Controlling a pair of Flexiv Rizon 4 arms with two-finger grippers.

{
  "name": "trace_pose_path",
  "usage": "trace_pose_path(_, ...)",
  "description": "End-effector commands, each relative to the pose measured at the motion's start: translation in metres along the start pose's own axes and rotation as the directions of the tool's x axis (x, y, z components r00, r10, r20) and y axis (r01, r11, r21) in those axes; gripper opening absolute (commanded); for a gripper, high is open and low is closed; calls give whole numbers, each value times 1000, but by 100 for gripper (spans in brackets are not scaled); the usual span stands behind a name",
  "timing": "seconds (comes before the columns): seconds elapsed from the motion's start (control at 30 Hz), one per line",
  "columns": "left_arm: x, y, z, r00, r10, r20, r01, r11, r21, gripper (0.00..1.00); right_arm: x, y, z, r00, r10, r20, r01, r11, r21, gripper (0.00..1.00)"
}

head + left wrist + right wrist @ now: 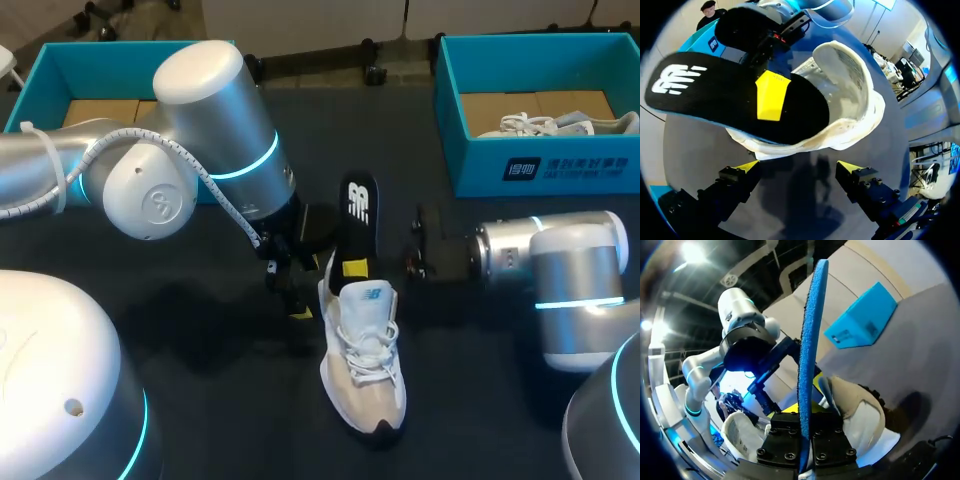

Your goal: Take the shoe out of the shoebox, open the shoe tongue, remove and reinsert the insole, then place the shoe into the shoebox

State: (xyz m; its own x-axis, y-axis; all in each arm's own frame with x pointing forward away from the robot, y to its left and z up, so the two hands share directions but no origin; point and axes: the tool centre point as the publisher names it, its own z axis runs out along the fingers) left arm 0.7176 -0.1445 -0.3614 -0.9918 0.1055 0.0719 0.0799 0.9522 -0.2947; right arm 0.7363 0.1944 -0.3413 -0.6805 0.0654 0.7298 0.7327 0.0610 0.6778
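Sitting on the dark table (230, 400) is the white shoe (365, 360), out in the middle, with its toe toward the near edge. It is not in a box. The black insole (358, 215) has one end at the shoe's opening, and the rest sticks out toward the back of the table. Its underside is blue. The right claw (352, 268) pinches the insole from both sides, with a yellow tip on the black top. The left claw (799, 167) is just beside the shoe's heel. Its two fingers are spread wide and hold nothing. Far back on the right is the right shoebox (545, 165), blue, with a second shoe (560, 123) inside. The left shoebox (40, 70) is far back on the other side.
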Motion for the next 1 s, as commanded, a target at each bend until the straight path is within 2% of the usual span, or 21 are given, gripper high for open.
trace_pose_path(0.03,1,1,0,1000,1,1,-1,1000,4,100,-1,-11,-1,1000,14,3,-14,1000,-7,0)
trace_pose_path(0.37,1,1,0,1000,1,1,-1,1000,4,100,10,-26,2,998,69,-6,-69,998,5,0)
trace_pose_path(0.6,1,1,0,1000,1,1,-1,1000,4,100,15,-27,7,998,55,-24,-54,998,20,0)
trace_pose_path(0.63,1,1,0,1000,1,1,-1,1000,4,100,15,-26,7,998,50,-24,-49,999,19,21)
trace_pose_path(0.67,1,1,0,1000,1,1,-1,1000,4,100,16,-25,8,999,41,-27,-41,999,20,31)
trace_pose_path(0.8,1,1,0,1000,1,1,-1,1000,4,100,17,-20,8,1000,21,-23,-21,1000,23,37)
trace_pose_path(1.0,1,1,0,1000,1,1,-1,1000,4,100,22,-12,10,1000,-17,-17,18,999,29,37)
